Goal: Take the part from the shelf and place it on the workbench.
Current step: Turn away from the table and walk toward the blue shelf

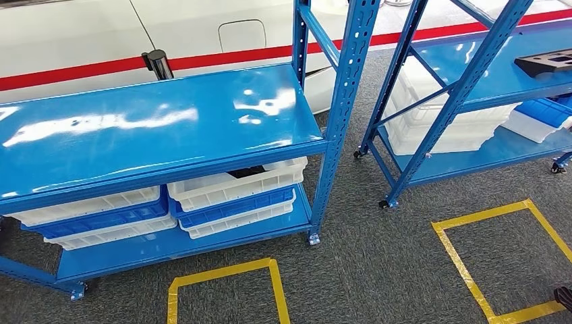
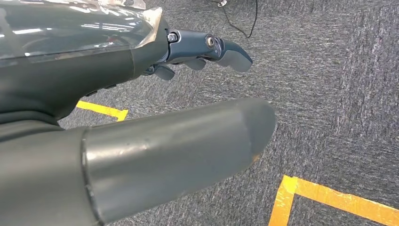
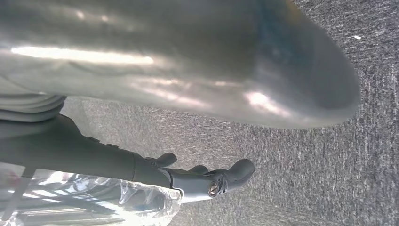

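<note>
First, turn toward the right shelf [image 1: 472, 74]: the dark part [image 1: 545, 63] lies on its far right. Your left hand [image 2: 207, 54] and right hand [image 3: 207, 179] hang empty, fingers loosely spread. Get square before reaching.

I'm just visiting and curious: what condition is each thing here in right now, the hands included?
Left hand: holds nothing, fingers apart, over the carpet.
Right hand: holds nothing, fingers apart, over the carpet.
Black part: lying flat on the right shelf's upper level.
Blue worktop: bare and glossy.
White crates: stacked beneath the worktop.
</note>
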`<action>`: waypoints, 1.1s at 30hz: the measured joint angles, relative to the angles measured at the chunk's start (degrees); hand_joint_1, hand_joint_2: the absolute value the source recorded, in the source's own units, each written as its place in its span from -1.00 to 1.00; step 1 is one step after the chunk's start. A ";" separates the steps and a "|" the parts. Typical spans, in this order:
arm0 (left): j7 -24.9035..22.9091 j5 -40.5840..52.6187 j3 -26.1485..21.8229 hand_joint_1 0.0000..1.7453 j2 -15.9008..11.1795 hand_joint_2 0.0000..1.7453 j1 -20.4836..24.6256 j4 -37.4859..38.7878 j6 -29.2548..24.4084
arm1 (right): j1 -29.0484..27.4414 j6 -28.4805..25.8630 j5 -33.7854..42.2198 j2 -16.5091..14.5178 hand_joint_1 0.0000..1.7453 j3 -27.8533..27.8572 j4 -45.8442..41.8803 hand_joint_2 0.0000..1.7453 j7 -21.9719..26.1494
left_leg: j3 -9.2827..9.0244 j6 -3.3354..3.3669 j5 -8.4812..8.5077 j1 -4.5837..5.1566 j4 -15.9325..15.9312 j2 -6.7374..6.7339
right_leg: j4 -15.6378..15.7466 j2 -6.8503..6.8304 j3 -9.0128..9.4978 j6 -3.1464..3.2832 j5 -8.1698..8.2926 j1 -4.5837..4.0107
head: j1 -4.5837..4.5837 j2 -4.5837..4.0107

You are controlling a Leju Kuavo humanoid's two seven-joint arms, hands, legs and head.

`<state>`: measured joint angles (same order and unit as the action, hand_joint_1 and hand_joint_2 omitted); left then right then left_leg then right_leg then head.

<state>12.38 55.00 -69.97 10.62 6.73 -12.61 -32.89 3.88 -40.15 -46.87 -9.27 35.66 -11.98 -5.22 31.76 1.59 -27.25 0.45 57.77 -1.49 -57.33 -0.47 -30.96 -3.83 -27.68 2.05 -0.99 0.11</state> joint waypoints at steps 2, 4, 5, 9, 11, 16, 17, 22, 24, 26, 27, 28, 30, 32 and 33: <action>0.05 -0.01 -0.01 -1.00 0.00 -1.00 0.00 0.00 0.00 | 0.01 0.00 -0.04 0.00 -1.00 0.02 0.00 -1.00 0.33 | 0.00 0.00 0.00 0.01 0.00 0.00 | 0.00 0.00 0.01 0.00 0.00 0.00 | 0.00 0.00; 0.14 -0.01 0.00 -1.00 0.00 -1.00 0.00 0.00 0.00 | 0.02 0.00 -0.04 0.00 -1.00 0.04 0.00 -1.00 0.62 | 0.01 0.00 0.00 0.01 0.00 0.00 | 0.00 0.00 0.01 0.00 0.00 -0.01 | 0.00 0.00; 0.25 -0.09 0.01 -1.00 0.00 -1.00 0.00 0.00 0.01 | 0.02 0.00 -0.03 0.00 -1.00 0.06 0.00 -1.00 0.69 | 0.01 0.00 0.00 0.01 0.00 0.00 | 0.00 0.00 0.01 0.00 0.00 -0.01 | 0.00 0.00; 1.04 -0.99 -0.02 -1.00 -0.06 -1.00 0.00 0.00 0.22 | 0.02 0.00 -0.09 -0.03 -1.00 0.09 0.02 -1.00 0.83 | 0.13 0.21 -0.14 0.09 0.22 0.03 | 0.11 0.00 0.01 -0.15 0.09 0.32 | 0.00 0.00; 1.15 -1.13 -0.02 -1.00 -0.15 -1.00 0.00 0.00 0.30 | 0.03 0.00 -0.11 -0.05 -1.00 0.11 0.02 -1.00 0.83 | 0.21 0.41 -0.27 0.14 0.38 0.06 | 0.14 -0.01 0.00 -0.26 0.14 0.54 | 0.00 0.00; 1.17 -0.98 -0.02 -1.00 -0.43 -1.00 0.04 0.00 0.34 | 0.04 0.00 -0.14 -0.16 -1.00 0.55 0.02 -1.00 0.57 | 0.24 1.45 0.28 0.28 0.01 0.04 | 0.17 -0.01 0.01 -1.00 0.30 0.58 | -0.01 0.00; 1.17 -0.92 -0.02 -1.00 -0.43 -1.00 0.07 0.00 0.35 | 0.04 0.00 -0.20 -0.14 -1.00 0.70 0.02 -1.00 0.48 | 0.19 1.78 0.69 0.13 -0.45 -0.05 | -0.84 0.01 -0.46 -0.86 -0.52 0.42 | -0.02 0.00; 1.18 -0.74 -0.02 -1.00 -0.37 -1.00 0.11 0.00 0.37 | -0.18 0.00 -0.54 -0.07 -1.00 1.58 0.02 -1.00 0.26 | 1.11 2.46 1.86 0.01 -1.08 -0.31 | -15.85 0.16 -6.74 0.29 -7.89 -0.12 | -0.36 0.00; 1.19 -0.75 -0.02 -1.00 -0.35 -1.00 0.11 0.00 0.37 | -0.30 0.00 -0.79 -0.03 -1.00 1.93 0.02 -1.00 0.27 | 1.37 2.23 2.18 0.06 -1.03 -0.29 | -12.38 0.16 -4.22 -0.44 -6.39 -0.26 | -0.36 0.00; 1.20 -0.76 -0.02 -1.00 -0.34 -1.00 0.12 0.00 0.38 | -0.18 0.00 -1.03 -0.01 -1.00 2.26 0.01 -1.00 0.28 | 1.47 1.80 2.35 0.18 -0.76 -0.29 | -3.67 0.04 0.74 -0.79 -3.59 -0.37 | -0.36 0.00; 1.23 -0.79 -0.02 -1.00 -0.33 -1.00 0.13 0.00 0.38 | -0.10 0.00 -1.11 -0.02 -1.00 2.36 0.00 -1.00 0.31 | 1.51 1.52 2.40 0.28 -0.58 -0.31 | -0.68 0.01 2.24 -0.46 -2.65 -0.47 | -0.32 0.00; 1.27 -0.84 -0.02 -1.00 -0.33 -1.00 0.15 0.00 0.38 | -0.05 0.00 -1.15 -0.02 -1.00 2.43 0.00 -1.00 0.36 | 1.55 1.23 2.46 0.35 -0.45 -0.32 | 0.78 0.01 2.85 0.06 -2.17 -0.64 | -0.29 0.00; 1.39 -0.98 -0.02 -1.00 -0.33 -1.00 0.16 0.00 0.37 | -0.05 0.00 -1.29 -0.04 -1.00 2.57 0.00 -1.00 0.52 | 1.65 0.50 2.80 0.20 -0.48 -0.35 | 1.10 0.11 2.57 1.31 -1.61 -0.80 | -0.24 0.00; 1.49 -1.05 -0.02 -1.00 -0.40 -1.00 0.15 0.00 0.36 | 0.00 0.00 -1.46 -0.06 -1.00 2.75 0.00 -1.00 0.70 | 2.32 -0.30 1.71 -0.21 0.58 0.12 | 1.26 0.10 2.26 2.42 -0.90 -0.45 | -0.22 0.00; 1.52 -1.08 -0.02 -1.00 -0.44 -1.00 0.14 0.00 0.36 | 0.06 0.00 -1.58 -0.07 -1.00 2.81 0.00 -1.00 0.81 | 3.18 -0.68 -0.09 -0.40 2.56 0.50 | 1.33 0.09 2.03 2.94 -0.48 -0.17 | -0.19 0.00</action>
<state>13.90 53.92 -69.99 10.19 6.87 -12.61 -32.54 3.94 -40.15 -48.45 -9.33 38.47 -11.98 -4.41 34.94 0.91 -27.33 0.04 60.33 -0.99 -55.99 -0.38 -28.93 -0.89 -28.16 1.88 -1.18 0.11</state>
